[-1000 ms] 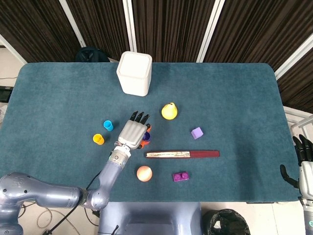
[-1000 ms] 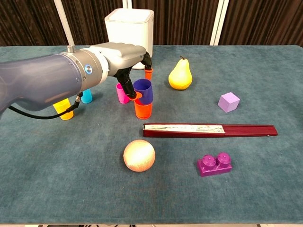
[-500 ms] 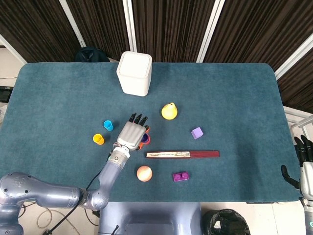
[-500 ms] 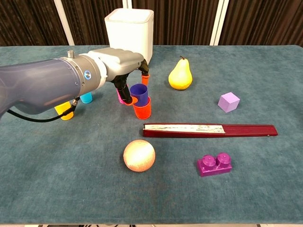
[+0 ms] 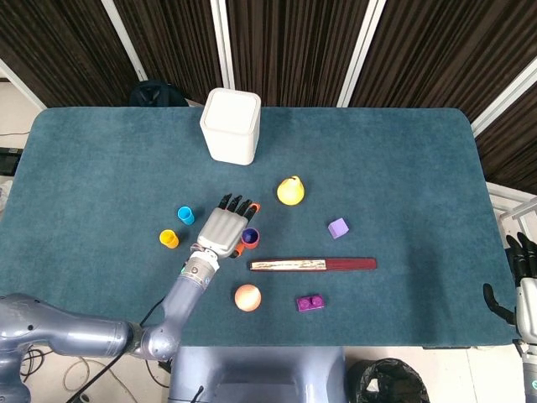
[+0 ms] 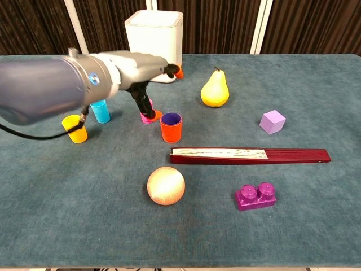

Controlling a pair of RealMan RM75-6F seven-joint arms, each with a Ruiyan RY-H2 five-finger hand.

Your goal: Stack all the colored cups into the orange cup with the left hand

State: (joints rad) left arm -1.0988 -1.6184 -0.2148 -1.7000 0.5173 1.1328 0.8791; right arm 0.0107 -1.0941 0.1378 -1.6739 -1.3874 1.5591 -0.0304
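Note:
The orange cup (image 6: 170,132) stands upright left of the table's middle, with the purple cup (image 5: 250,236) nested inside it. My left hand (image 5: 225,228) (image 6: 132,68) hovers just left of and above that stack, fingers spread, holding nothing. An orange-red tip shows at one of its fingertips (image 6: 179,72). A pink cup (image 6: 149,117) stands beside the stack, partly hidden behind a finger. Further left are a blue cup (image 5: 185,216) (image 6: 101,111) and a yellow cup (image 5: 169,239) (image 6: 75,129). My right hand (image 5: 524,273) hangs off the table's right edge, fingers apart and empty.
A white bin (image 5: 231,126) stands at the back. A yellow pear (image 6: 214,89) and a purple cube (image 6: 272,121) lie to the right. A folded red fan (image 6: 248,154) lies just in front of the stack, with a peach ball (image 6: 166,185) and a purple brick (image 6: 255,196) nearer.
My left hand has let go of the purple cup, which now sits down inside the orange cup. The hand has shifted slightly to the left.

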